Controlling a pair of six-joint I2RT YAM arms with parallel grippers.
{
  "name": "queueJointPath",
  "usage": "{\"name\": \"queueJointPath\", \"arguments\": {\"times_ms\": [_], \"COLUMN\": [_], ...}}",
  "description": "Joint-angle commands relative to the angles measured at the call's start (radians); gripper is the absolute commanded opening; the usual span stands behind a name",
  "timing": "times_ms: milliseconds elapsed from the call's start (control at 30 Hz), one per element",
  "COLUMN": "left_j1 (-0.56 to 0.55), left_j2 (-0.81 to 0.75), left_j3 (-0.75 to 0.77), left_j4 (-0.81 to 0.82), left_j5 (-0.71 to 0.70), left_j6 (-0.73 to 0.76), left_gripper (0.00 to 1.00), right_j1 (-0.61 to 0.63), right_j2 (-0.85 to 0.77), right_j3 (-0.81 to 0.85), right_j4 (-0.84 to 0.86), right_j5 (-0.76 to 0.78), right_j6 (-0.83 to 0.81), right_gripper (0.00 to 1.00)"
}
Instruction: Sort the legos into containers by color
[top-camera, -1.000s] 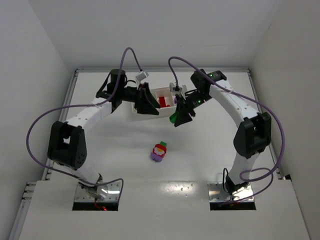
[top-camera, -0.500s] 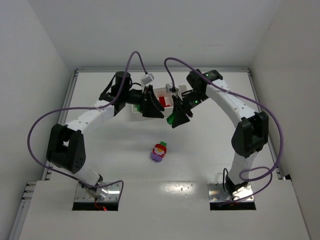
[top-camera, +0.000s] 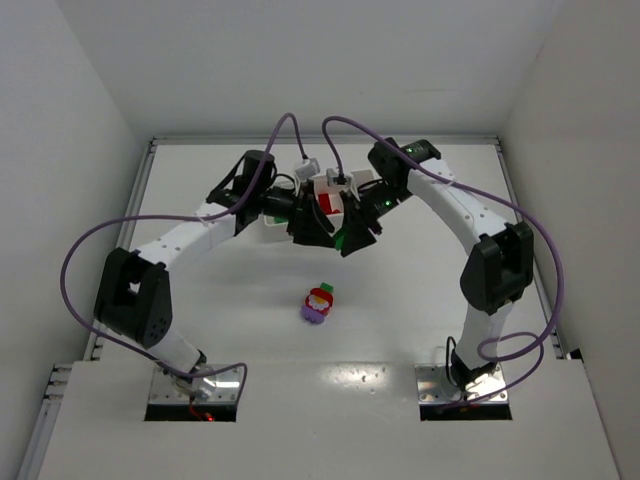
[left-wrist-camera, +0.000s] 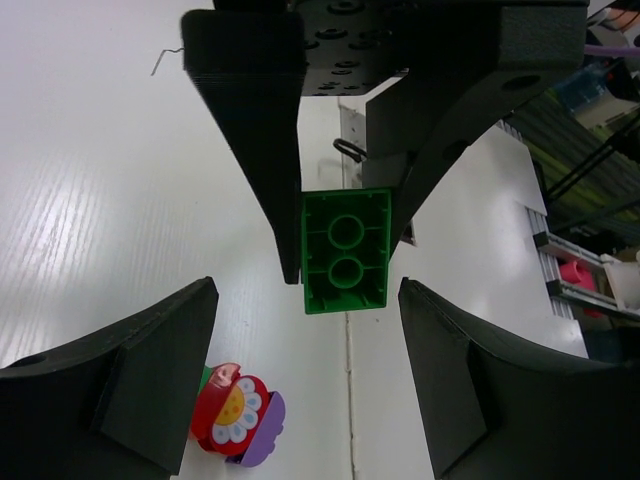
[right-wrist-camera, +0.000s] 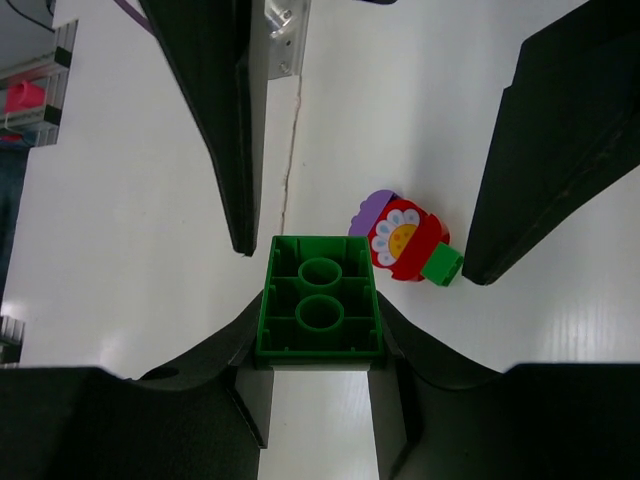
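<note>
Left tool (top-camera: 312, 228) has slid over, hiding most of tray (top-camera: 317, 190).

Both white-and-black arms arch inward and meet by the long, shallow white plastic tray (top-camera: 365, 181) at the back of the white table (top-camera: 230, 290). A red plastic brick (top-camera: 328, 203) lies in the tray. The left end effector (top-camera: 309, 228) and right end effector (top-camera: 351, 240) nearly touch, with a small green plastic brick (top-camera: 342, 238) at the right one's tips. Well apart, nearer the bases, sits a red, purple and green brick clump (top-camera: 319, 304).

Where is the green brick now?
Top view, centre: the green brick is clamped in the right gripper, just in front of the white tray, facing the open left gripper.
</note>
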Motion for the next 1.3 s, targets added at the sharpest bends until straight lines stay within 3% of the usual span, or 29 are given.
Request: {"name": "queueJointPath", "arguments": {"times_ms": [0,233,367,400,567,633,767,900,967,1100,1133,1267], "left_j1": [-0.017,-0.027,-0.027,-0.027,-0.027,-0.036,-0.036,-0.036,-0.036,-0.025,-0.016,0.002], "left_j2": [-0.029,-0.029,-0.039,-0.039,-0.039,-0.048,-0.069,-0.080,-0.091,-0.109,-0.109,-0.128], "left_j3": [0.037,0.037,0.037,0.037,0.037,0.037,0.028,-0.006,-0.015,-0.036,-0.047,-0.070], "left_j4": [-0.001,-0.011,-0.011,-0.011,-0.011,-0.011,-0.011,-0.001,0.008,0.017,0.031,0.057], "left_j5": [0.005,0.015,0.025,0.025,0.025,0.025,0.004,-0.019,-0.031,-0.031,-0.031,-0.031], "left_j6": [0.046,0.056,0.065,0.065,0.074,0.083,0.092,0.092,0.092,0.083,0.068,0.048], "left_gripper": [0.79,0.75,0.60,0.52,0.40,0.29,0.12,0.00,0.00,0.00,0.00,0.00], "right_j1": [0.013,0.013,0.022,0.022,0.022,0.022,0.022,0.013,0.004,-0.005,-0.014,-0.034], "right_j2": [0.000,0.009,0.009,0.009,0.009,0.009,0.009,-0.012,-0.021,-0.044,-0.044,-0.054], "right_j3": [0.037,0.037,0.037,0.037,0.028,0.028,0.017,-0.001,-0.010,-0.010,-0.010,0.022], "right_j4": [0.033,0.055,0.075,0.075,0.093,0.102,0.121,0.144,0.144,0.153,0.153,0.144], "right_j5": [-0.011,-0.002,0.007,0.007,0.007,0.007,0.007,0.007,-0.002,-0.022,-0.022,-0.043], "right_j6": [0.027,0.047,0.069,0.069,0.090,0.099,0.115,0.135,0.135,0.135,0.135,0.144], "right_gripper": [0.22,0.22,0.22,0.22,0.23,0.23,0.39,0.47,0.61,0.63,0.69,0.74]}}
